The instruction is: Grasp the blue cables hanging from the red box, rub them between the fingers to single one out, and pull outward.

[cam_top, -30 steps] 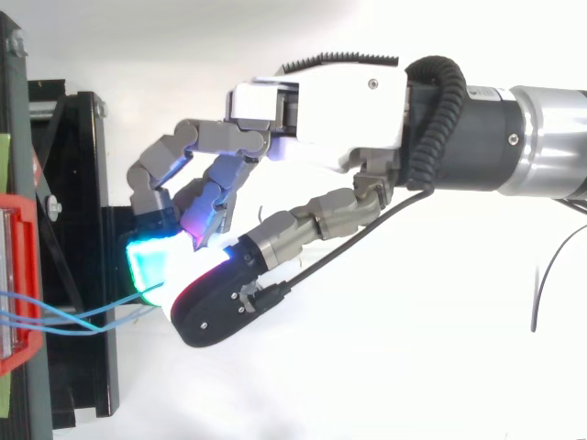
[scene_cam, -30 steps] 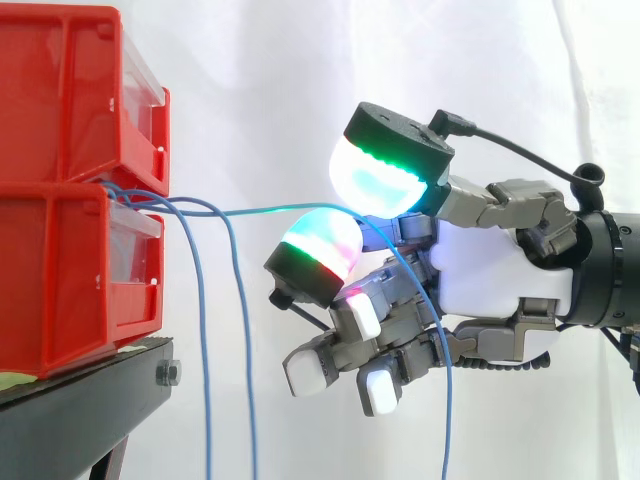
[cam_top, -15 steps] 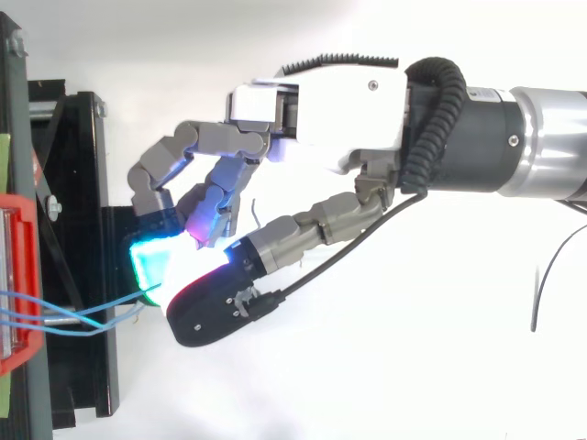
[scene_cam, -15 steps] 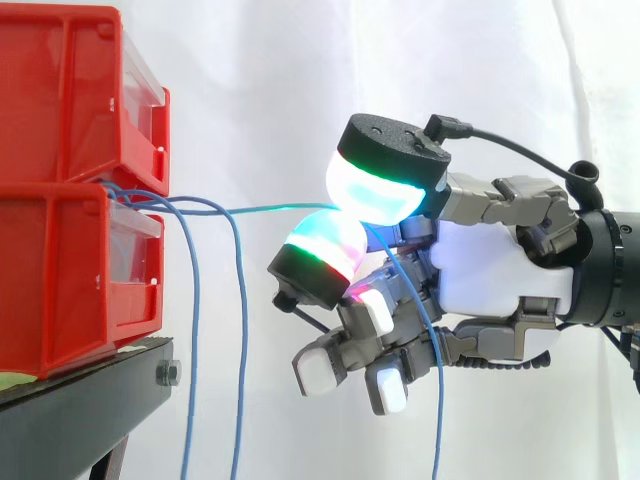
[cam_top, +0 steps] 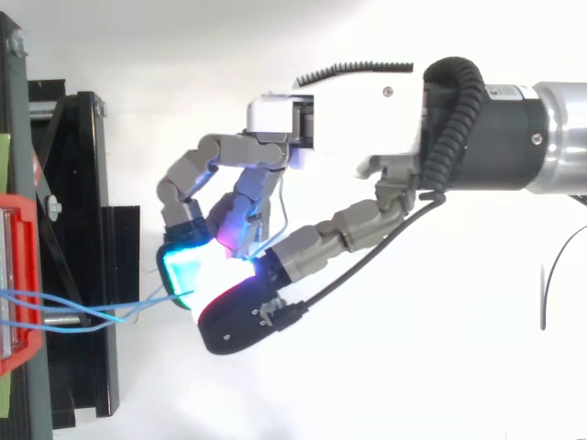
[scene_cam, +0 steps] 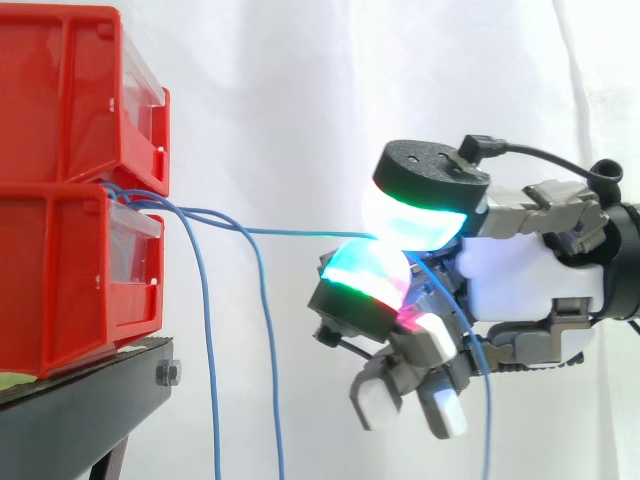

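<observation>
Side view: two stacked red plastic bins (scene_cam: 70,190) stand at the left on a black stand (scene_cam: 80,410), before a white curtain (scene_cam: 300,90); thin blue cables (scene_cam: 300,232) come out where the upper bin meets the lower one. Two of them droop and hang straight down past the stand's edge, clear of the robot; a third runs nearly level and stretched to the right. The hand (scene_cam: 525,275) comes in from the right, level with the lower bin and well apart from it. Its two large glowing fingertips (scene_cam: 415,215), one white and green above, one cyan, green and red below, are pressed together on that level cable, clamping it. The other fingers are curled under the palm; a blue strand passes down through them and hangs below the hand.

Top view: the hand (cam_top: 367,110) reaches in from the right with its fingers bent toward the thumb; the cyan and white pads (cam_top: 183,270) meet just off the edge of the black stand (cam_top: 83,183). The blue cables (cam_top: 138,305) leave the red bin (cam_top: 18,266) at the left edge, cross the stand close together and end at the closed pads; a thin blue strand shows between the curled fingers behind them.
</observation>
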`<state>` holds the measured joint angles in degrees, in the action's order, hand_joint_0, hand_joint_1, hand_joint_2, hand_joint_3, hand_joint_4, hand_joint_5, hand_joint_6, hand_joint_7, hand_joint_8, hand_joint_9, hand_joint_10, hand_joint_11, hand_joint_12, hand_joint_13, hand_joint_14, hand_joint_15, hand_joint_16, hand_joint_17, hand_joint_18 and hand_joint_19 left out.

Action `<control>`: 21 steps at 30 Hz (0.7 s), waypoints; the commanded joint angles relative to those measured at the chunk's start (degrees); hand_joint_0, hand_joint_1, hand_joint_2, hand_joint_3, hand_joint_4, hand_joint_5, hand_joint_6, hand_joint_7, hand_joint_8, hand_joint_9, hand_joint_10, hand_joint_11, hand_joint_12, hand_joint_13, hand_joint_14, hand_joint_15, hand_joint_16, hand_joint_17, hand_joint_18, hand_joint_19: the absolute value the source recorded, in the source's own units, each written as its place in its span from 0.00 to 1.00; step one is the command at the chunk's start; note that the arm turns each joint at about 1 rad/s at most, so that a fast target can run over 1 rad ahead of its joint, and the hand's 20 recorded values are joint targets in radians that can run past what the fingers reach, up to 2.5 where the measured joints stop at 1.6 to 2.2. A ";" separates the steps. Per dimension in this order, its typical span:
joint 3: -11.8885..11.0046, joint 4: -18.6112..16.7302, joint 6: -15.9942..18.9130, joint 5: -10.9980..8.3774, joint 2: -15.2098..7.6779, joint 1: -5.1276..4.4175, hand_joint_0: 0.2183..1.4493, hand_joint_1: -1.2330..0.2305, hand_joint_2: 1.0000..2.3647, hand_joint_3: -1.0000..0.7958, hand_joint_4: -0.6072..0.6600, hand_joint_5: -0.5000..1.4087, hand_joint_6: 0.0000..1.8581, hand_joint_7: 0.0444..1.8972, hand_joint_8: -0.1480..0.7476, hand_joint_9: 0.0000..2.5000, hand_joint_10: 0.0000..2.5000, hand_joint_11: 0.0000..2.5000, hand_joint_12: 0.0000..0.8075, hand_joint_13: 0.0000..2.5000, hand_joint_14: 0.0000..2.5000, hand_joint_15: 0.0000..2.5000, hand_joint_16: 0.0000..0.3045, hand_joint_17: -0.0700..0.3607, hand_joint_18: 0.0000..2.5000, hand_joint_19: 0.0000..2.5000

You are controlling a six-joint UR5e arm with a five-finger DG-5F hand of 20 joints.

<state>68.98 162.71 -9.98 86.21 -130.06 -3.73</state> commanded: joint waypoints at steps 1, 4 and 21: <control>0.01 2.70 -0.48 0.98 1.03 0.30 0.30 0.30 0.01 0.51 0.67 0.22 0.49 0.67 0.61 0.45 0.01 0.29 0.56 0.35 0.01 0.18 0.21 0.50 0.42 0.21; 0.10 4.28 -0.74 1.77 1.74 0.83 0.30 0.29 0.01 0.51 0.67 0.22 0.49 0.67 0.62 0.45 0.00 0.29 0.56 0.35 0.00 0.18 0.21 0.50 0.42 0.21; 7.22 6.83 -0.65 0.10 8.42 0.83 0.31 0.29 0.01 0.51 0.67 0.22 0.49 0.67 0.62 0.45 0.00 0.29 0.56 0.35 0.00 0.18 0.22 0.51 0.42 0.21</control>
<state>76.05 168.92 -11.09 86.43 -121.80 -2.77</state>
